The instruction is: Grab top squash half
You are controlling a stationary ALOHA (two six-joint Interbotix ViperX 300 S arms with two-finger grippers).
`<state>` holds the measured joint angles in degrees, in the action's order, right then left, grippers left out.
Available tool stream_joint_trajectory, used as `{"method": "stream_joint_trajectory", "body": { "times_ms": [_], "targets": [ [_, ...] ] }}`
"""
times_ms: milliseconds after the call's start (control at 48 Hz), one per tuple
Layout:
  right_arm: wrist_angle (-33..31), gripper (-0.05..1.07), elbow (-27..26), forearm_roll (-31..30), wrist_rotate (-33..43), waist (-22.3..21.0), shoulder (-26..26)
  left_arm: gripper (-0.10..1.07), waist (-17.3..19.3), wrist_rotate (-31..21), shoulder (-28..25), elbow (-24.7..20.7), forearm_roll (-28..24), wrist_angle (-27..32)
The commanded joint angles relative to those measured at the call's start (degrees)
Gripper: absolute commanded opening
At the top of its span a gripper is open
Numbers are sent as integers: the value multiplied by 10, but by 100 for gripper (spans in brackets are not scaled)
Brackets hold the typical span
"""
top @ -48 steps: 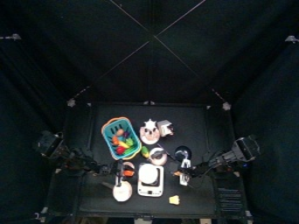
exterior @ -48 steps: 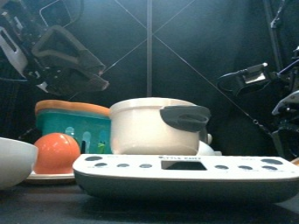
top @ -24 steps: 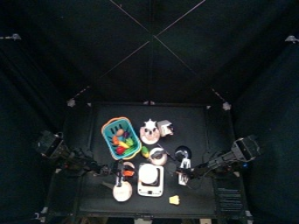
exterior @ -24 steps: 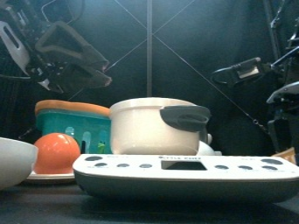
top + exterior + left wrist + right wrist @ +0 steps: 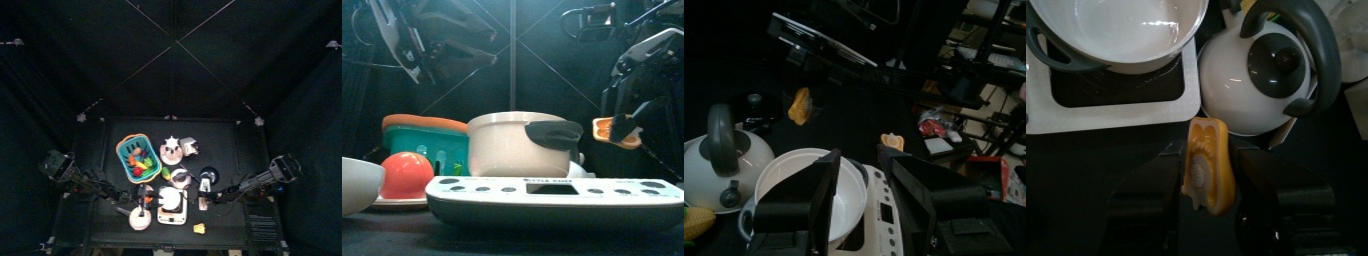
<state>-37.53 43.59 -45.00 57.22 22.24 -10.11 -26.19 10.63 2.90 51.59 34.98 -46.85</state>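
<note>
Right gripper (image 5: 1207, 195) clamps the squash piece (image 5: 1208, 170), center-right in the front view; left gripper (image 5: 862, 185) stands apart.

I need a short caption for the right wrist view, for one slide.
Right gripper holds the top squash half above the white kettle and white bowl.

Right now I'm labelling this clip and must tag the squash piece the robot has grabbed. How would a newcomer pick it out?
Find the white kettle behind the white scale at the table's front. Up to its right, off the table, the right claw grips the top squash half: a small yellow-orange chunk. The other, paler chunk lies on the table at its front edge.
</note>
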Motion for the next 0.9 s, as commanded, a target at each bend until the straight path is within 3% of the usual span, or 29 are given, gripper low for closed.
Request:
{"method": "stream_joint_trajectory", "body": {
  "times_ms": [0, 479, 875],
  "targets": [
    [-4, 50, -7, 2, -2, 0, -15, 77, 1, 0, 5, -5, 1, -5],
    [-5, 50, -7, -1, -3, -2, -4, 77, -13, -1, 61, 67, 18, -6],
    [-5, 50, 4, 4, 0, -3, 0, 77, -13, 0, 77, 80, 47, -6]
  ]
}}
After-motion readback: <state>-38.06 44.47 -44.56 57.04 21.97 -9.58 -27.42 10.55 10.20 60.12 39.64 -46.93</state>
